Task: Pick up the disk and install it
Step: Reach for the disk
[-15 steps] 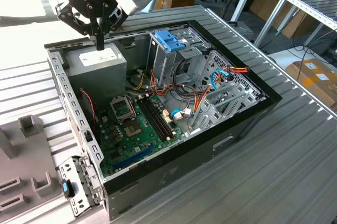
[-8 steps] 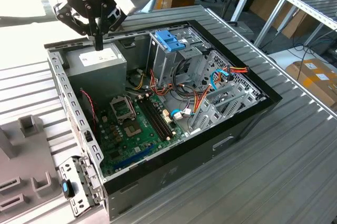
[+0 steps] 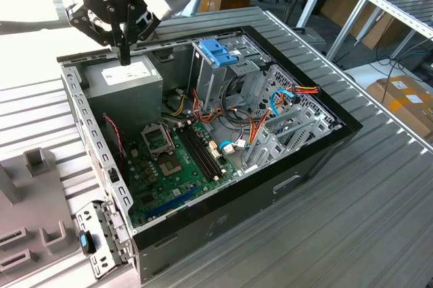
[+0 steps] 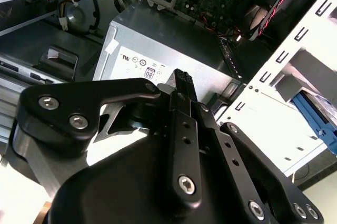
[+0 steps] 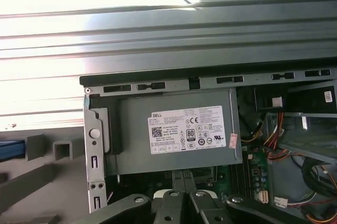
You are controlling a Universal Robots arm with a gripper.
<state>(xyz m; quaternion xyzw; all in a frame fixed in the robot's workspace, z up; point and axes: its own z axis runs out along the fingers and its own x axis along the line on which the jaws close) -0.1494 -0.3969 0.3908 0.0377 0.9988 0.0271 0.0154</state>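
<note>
Disk (image 5: pixel 10 150) first: you can make out a strip of its light-blue rail in the first wrist view. It lies outside the computer case (image 3: pixel 304 163), beside the grey holder (image 3: pixel 34 166); how it sits there you cannot tell.

Your gripper (image 3: pixel 125 55) hangs over the far corner of the case on the exterior view's left. Its fingers are together with nothing between them, just above the power supply (image 3: pixel 125 85).

Inside the open case you have that grey power supply and the green circuit board (image 3: pixel 172 166) near it. There is also a metal drive cage (image 3: pixel 216 78) with a broad blue handle (image 3: pixel 218 51), and bundles of red, yellow and orange cables (image 3: pixel 254 129).

The power supply carries a white label (image 5: pixel 192 129) of small black print and marks, plus a small white sticker (image 5: pixel 233 140) with red print.
</note>
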